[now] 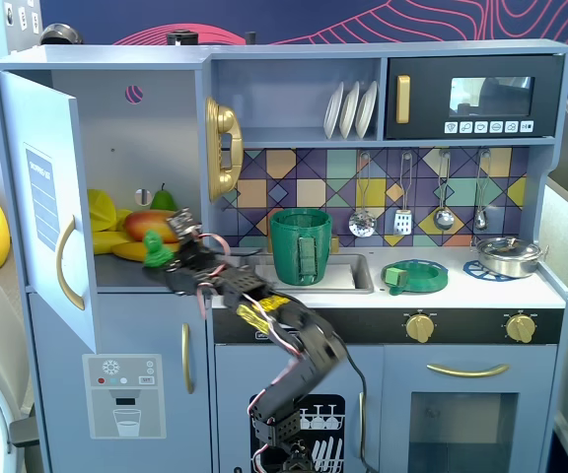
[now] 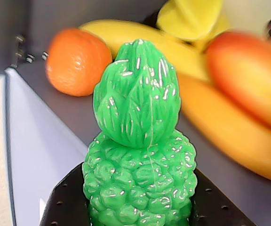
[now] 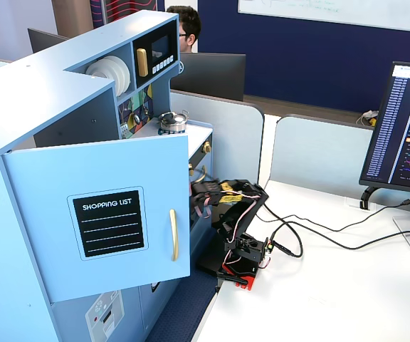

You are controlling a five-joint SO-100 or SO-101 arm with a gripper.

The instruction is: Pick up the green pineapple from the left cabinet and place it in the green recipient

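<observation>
tool [image 2: 140, 207] pinching green pineapple [image 2: 138, 141] upright at left cabinet [image 1: 156, 128] shelf edge.

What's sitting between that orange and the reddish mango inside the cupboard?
In the wrist view, the green pineapple stands in front between the orange and the mango, held by the tool; a banana runs behind it.
</observation>
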